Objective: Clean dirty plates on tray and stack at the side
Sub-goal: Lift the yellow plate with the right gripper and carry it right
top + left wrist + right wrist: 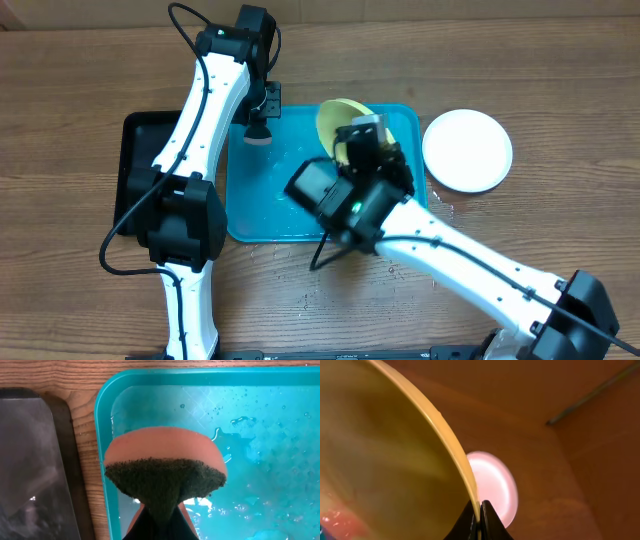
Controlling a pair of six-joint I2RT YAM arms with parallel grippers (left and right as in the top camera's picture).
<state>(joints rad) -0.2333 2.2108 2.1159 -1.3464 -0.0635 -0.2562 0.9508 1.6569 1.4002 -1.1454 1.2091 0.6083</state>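
Observation:
My right gripper (480,511) is shut on the rim of a yellow-green plate (380,450), which it holds up on edge and tilted. In the overhead view that plate (336,116) stands over the far middle of the turquoise tray (255,215). A white-pink plate (467,150) lies flat on the table to the right of the tray, and the right wrist view shows it (496,485) beyond the held rim. My left gripper (162,522) is shut on an orange sponge (165,460) with a dark green scouring side, above the tray's far left corner (102,435). Water drops lie on the tray floor.
A narrower black tray (135,150) lies along the left side of the turquoise tray, seen as the black tray (30,460) in the left wrist view. Small water drops (440,205) dot the wooden table by the tray's right edge.

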